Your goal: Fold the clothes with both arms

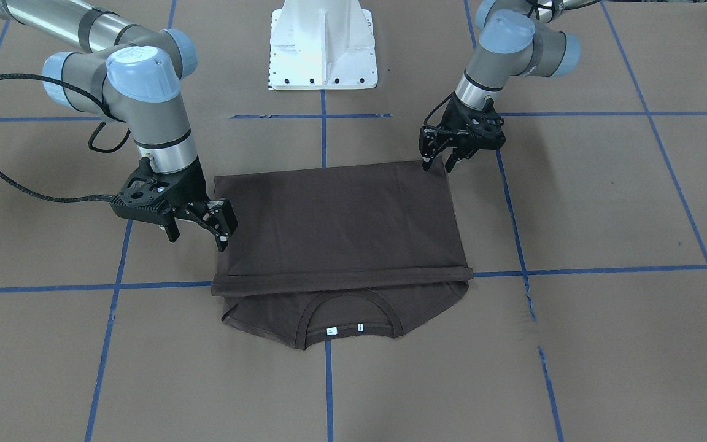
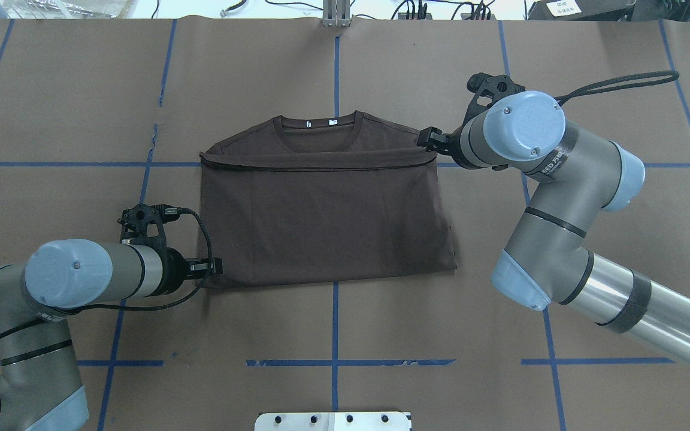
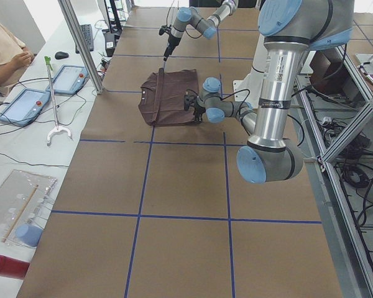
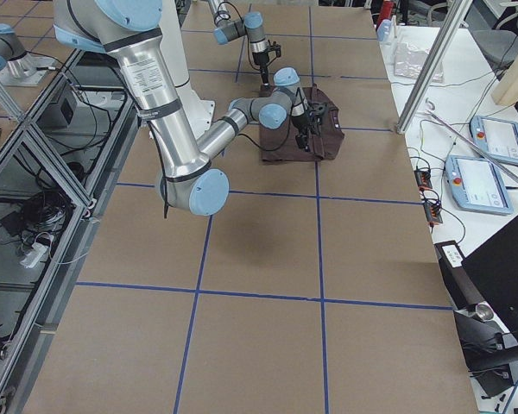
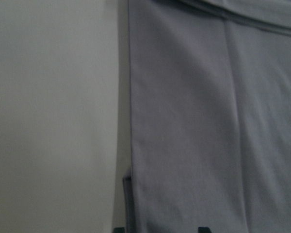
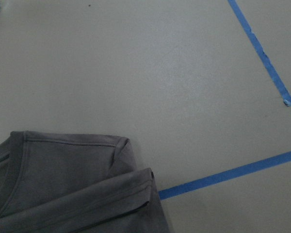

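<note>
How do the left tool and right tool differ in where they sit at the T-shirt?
The left tool sits at the T-shirt's corner nearest the white base; the right tool sits at the opposite side edge, nearer the collar end. The left tool's wrist view is mostly cloth; the right tool's shows mostly bare table and one shirt corner. Both are open, neither seeming to grip cloth.

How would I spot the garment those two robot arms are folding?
Start at the brown table gridded with blue tape; near its middle, in front of the white pedestal base, lies a dark brown short-sleeved T-shirt folded into a rectangle. It is the only cloth there, its ribbed round collar showing small white labels.
</note>
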Robot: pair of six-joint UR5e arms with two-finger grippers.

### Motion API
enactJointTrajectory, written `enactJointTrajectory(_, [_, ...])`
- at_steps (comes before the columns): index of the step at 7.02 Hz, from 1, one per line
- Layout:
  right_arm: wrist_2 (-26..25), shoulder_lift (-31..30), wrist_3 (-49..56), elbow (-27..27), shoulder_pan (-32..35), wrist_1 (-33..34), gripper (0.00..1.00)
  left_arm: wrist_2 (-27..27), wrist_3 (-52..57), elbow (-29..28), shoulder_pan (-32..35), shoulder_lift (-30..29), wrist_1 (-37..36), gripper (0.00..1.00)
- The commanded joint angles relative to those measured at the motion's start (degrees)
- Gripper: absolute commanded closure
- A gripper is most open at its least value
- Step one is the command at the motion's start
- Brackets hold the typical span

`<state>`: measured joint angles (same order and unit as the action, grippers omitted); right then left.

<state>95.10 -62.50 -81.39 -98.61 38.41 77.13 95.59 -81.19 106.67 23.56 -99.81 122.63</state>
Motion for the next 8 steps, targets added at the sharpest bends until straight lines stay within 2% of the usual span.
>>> enactJointTrajectory(1, [0.00, 0.01, 0.00, -0.01, 0.09, 0.03, 0.00, -0.23, -0.28, -0.06, -0.71, 0.84, -0.29, 0.41])
enactJointTrajectory(2, [0.00, 0.01, 0.00, -0.01, 0.09, 0.03, 0.00, -0.23, -0.28, -0.06, -0.71, 0.93, -0.29, 0.44])
enactJointTrajectory(3, [0.00, 0.01, 0.00, 0.08, 0.18, 0.03, 0.00, -0.23, -0.28, -0.06, -1.14, 0.93, -0.29, 0.61])
enactJointTrajectory(4, [0.00, 0.01, 0.09, 0.08, 0.18, 0.03, 0.00, -0.06, -0.20, 0.03, -1.15, 0.85, -0.29, 1.00])
enactJointTrajectory(8, [-0.09, 0.01, 0.09, 0.43, 0.09, 0.03, 0.00, 0.47, 3.03, 0.64, -0.54, 1.11, -0.46, 1.00])
